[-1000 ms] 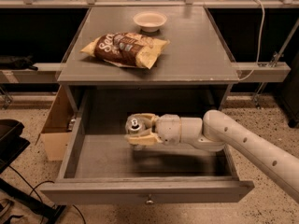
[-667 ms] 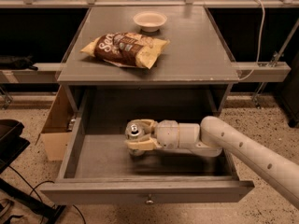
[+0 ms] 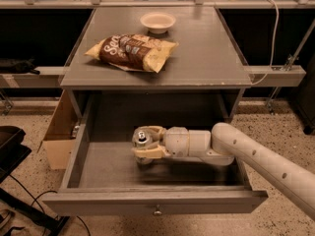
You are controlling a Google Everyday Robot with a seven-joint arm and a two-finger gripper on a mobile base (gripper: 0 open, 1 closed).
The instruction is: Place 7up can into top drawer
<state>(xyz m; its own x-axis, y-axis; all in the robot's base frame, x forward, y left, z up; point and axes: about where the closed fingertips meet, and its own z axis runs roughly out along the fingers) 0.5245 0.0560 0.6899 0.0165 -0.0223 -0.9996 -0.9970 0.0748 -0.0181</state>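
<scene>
Cream-white arm (image 3: 266, 156), smooth rounded tube with a row of small dark dots along its side, thicker barrel-shaped wrist section with a faint seam, gripper (image 3: 142, 142) with pale tan fingers (image 3: 149, 154), just below the middle of the bench's (image 3: 206, 58) front edge

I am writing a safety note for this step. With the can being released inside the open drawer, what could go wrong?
1. The tool is opening around the 7up can inside the top drawer. I cannot tell whether the can touches the drawer floor; if not, it may tip on release.
2. Retreating before the tool opens fully could drag the can over.
3. The arm crosses the drawer's front right corner; closing the drawer now would likely strike it.
</scene>
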